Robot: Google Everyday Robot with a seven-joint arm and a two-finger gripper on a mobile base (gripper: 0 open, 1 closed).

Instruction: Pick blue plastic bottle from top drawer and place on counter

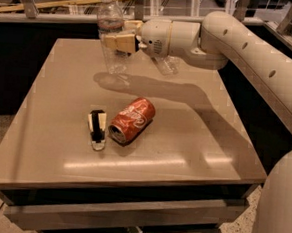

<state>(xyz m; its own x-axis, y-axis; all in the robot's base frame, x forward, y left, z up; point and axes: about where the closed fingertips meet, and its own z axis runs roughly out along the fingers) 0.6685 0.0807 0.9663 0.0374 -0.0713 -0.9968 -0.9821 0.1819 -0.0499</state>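
Camera view: one gripper, beyond the red cola can, near the counter's far edge. Its two flat beige fingers are closed on the middle of the blue plastic bottle, one on each side, and the bottle fills the gap.

The bottle is upright, clear, ribbed plastic with a white cap. It stands over the far part of the counter, beyond the can and slightly left of it. I cannot tell whether its base touches the surface; a dark shadow lies just below it.

The counter is a smooth, glossy beige square slab with rounded edges and bright glare streaks on the side of the can nearest me.

The can is cylindrical red metal, lying on its side with the open end toward me.

Count on the counter:
- 1 bottle
- 1 can
- 1 small black-and-cream block, just left of the can, apart from it
- 1 clear plastic item, beyond the can, partly hidden by the arm; shape unclear

The arm is a smooth off-white shell, rounded, with small dark dots.

Below the counter, on my side of the can, are 2 flat grey-beige fronts: the top drawer, and under it a lower front with a metal latch.
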